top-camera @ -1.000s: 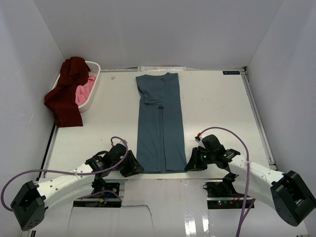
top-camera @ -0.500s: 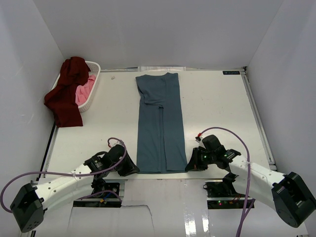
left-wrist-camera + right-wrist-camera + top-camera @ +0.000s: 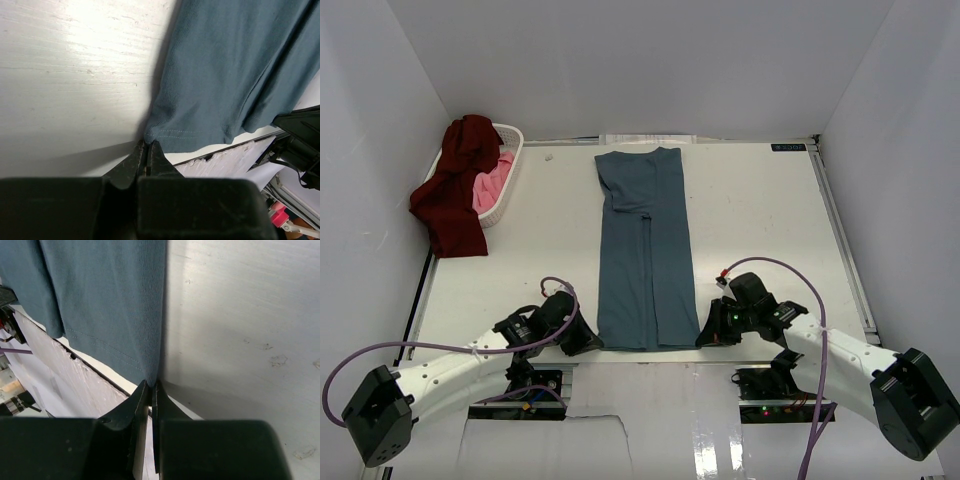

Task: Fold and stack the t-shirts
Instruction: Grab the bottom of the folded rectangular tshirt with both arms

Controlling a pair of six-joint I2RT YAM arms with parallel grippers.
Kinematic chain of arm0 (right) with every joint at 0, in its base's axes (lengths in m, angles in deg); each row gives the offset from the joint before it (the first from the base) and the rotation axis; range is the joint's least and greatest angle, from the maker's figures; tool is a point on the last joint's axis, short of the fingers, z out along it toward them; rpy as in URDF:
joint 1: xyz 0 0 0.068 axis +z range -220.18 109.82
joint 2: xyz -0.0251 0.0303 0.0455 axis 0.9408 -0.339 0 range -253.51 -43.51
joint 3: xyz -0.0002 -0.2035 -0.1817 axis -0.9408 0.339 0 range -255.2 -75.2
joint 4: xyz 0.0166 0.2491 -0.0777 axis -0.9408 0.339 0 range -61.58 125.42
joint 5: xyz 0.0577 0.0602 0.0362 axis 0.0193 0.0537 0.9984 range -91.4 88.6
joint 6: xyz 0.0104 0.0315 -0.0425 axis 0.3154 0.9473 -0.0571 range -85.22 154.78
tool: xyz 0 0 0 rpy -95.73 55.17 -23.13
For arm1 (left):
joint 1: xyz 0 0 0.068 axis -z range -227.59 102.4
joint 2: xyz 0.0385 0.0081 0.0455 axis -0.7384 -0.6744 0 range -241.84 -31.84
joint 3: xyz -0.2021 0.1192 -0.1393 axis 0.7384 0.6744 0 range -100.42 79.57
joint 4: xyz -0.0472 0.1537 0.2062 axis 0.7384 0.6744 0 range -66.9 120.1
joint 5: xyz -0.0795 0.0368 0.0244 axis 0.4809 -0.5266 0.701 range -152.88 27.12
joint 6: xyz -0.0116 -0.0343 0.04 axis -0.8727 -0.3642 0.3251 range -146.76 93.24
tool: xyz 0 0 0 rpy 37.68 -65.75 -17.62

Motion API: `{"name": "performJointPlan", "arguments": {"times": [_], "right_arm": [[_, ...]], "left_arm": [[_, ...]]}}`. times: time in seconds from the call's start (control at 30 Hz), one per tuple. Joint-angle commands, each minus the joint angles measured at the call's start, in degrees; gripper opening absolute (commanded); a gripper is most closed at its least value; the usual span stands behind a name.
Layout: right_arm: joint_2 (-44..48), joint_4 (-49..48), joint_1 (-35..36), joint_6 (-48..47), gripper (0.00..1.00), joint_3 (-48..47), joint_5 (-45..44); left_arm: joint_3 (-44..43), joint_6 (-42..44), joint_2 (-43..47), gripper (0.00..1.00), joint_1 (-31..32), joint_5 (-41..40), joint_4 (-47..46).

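A dusty teal-blue t-shirt (image 3: 643, 250) lies folded into a long strip down the middle of the table, collar at the far end. My left gripper (image 3: 592, 343) sits at its near left hem corner. In the left wrist view its jaws (image 3: 148, 143) are shut, with the corner of the teal cloth (image 3: 225, 65) pinched at their tips. My right gripper (image 3: 703, 337) is at the near right corner, shut (image 3: 152, 382) on the hem edge of the teal shirt (image 3: 100, 295). A dark maroon t-shirt (image 3: 455, 200) hangs over the basket, and a pink t-shirt (image 3: 495, 185) lies inside it.
The white laundry basket (image 3: 512, 140) stands at the far left corner, against the left wall. White walls close in the table on three sides. The shirt's hem lies right at the table's near edge (image 3: 640, 356), with the arm bases (image 3: 770, 383) just below it.
My left gripper's jaws have closed on the near left corner of the teal shirt. The right gripper and the shirt have stayed in place.
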Motion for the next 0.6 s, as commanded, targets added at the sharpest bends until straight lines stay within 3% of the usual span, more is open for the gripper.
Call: {"name": "performJointPlan", "arguments": {"times": [0.0,0.27,0.57], "right_arm": [[0.91,5.04,0.27,-1.5,0.08,-2.82,-1.04],[1.62,10.4,0.27,-3.35,0.08,-8.97,-1.3],[-1.8,10.85,0.19,-5.63,0.08,-14.6,-0.16]], "left_arm": [[-0.16,0.78,0.39,0.0,0.29,-1.53,7.02],[-8.07,1.66,1.72,0.0,0.2,-2.67,13.35],[-12.12,2.71,-1.62,0.0,0.2,-5.66,12.39]]}}
